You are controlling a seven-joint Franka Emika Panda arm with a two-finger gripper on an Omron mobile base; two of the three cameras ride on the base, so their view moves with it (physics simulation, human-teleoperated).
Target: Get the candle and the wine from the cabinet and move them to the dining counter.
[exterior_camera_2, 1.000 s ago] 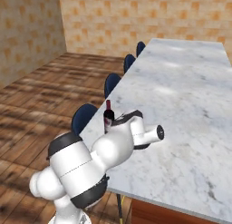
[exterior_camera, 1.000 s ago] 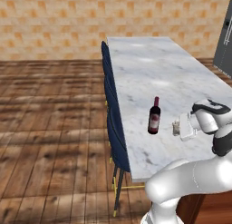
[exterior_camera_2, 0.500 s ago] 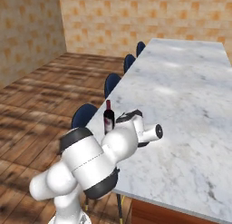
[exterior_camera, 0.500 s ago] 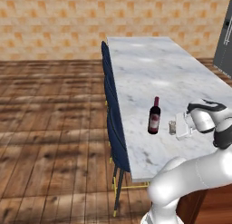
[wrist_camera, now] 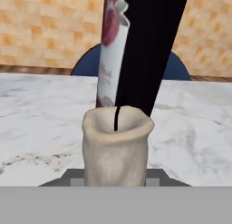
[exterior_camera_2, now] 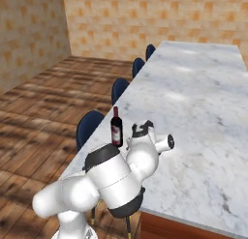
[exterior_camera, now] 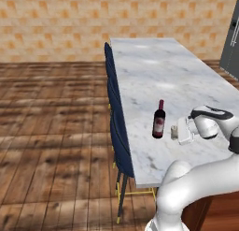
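Observation:
The wine [exterior_camera: 158,122] stands upright on the dining counter [exterior_camera: 154,66], near its chair-side edge; it is a dark bottle with a maroon neck and a pale label. Just to its right my gripper [exterior_camera: 177,132] is shut on the candle [exterior_camera: 174,132], a small beige cylinder, held low over the marble. I cannot tell whether the candle touches the top. In the hand view the candle [wrist_camera: 116,146] sits between the fingertips with the wine [wrist_camera: 140,46] close behind it. From the right base view the gripper [exterior_camera_2: 137,134] is beside the wine [exterior_camera_2: 116,129].
Dark blue chairs [exterior_camera: 114,104] line the counter's left side, also chairs [exterior_camera_2: 89,126] from the other side. Wooden floor lies beyond them. A dark grey panel [exterior_camera: 232,43] stands at the far right. The marble top [exterior_camera_2: 203,88] stretches bare past the bottle.
The gripper has edged slightly toward the wine with the candle still in it. The arm's elbow has swung and risen. The wine has not moved.

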